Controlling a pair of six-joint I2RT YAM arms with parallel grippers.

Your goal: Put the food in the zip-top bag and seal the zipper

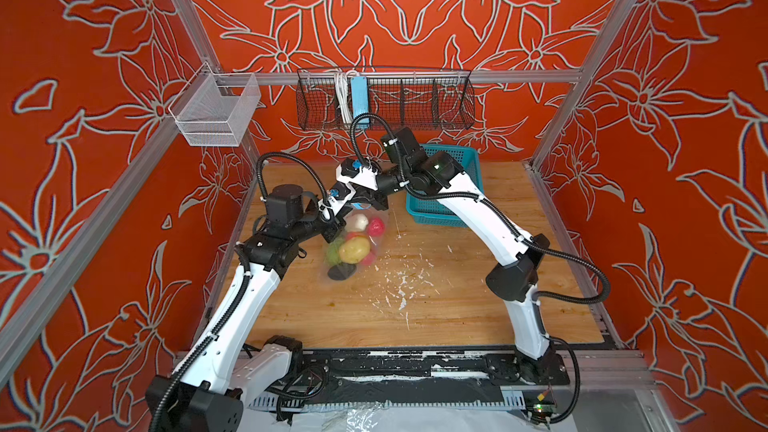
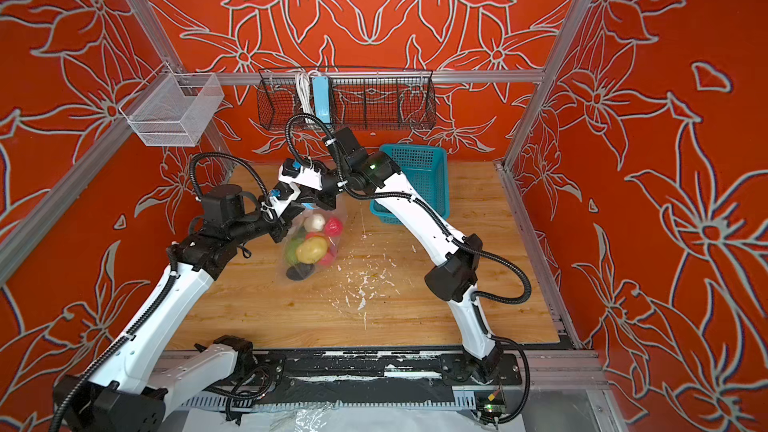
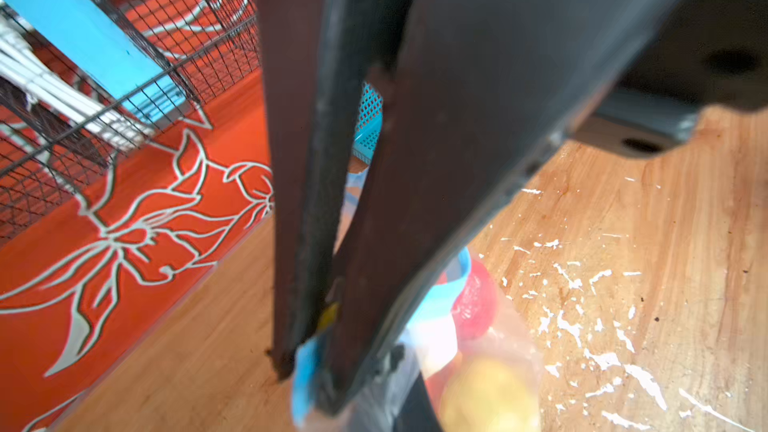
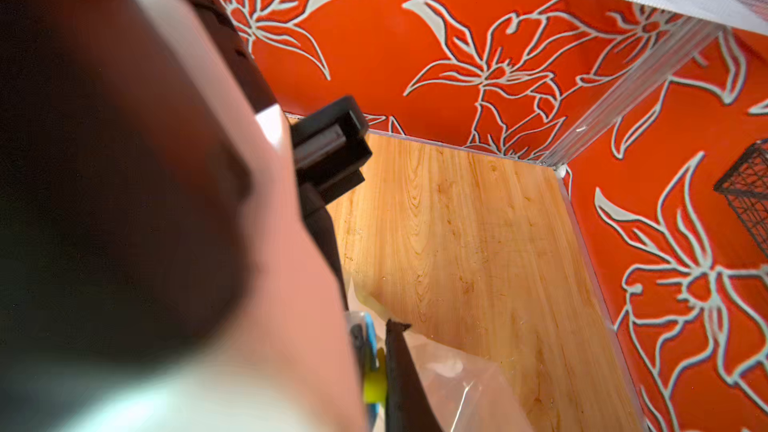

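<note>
Scuffed wooden table [image 1: 457, 305], red walls [image 1: 415, 14], teal basket beside zip-top bag [image 1: 365, 268], my left gripper [image 3: 316, 384], seemingly right gripper [image 1: 374, 202] too, clenching zipper [image 3: 302, 371].

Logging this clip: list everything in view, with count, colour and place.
zip-top bag: one, clear, table middle, mouth end at both claws
food: at least six toy pieces, white, red, yellow, green, dark, inside the bag
zipper: one, light blue, along the bag's mouth
plastic basket: one, teal, table's back, just right of centre
wire basket: one, black, back rail
power strip: one, light blue, in the wire basket
cable: one bundle, white, beside the power strip
mesh basket: one, white, left rail
table: one, wooden, white-flecked
left claw: one, black, shut on the zipper
right claw: one, black, shut on the zipper
</note>
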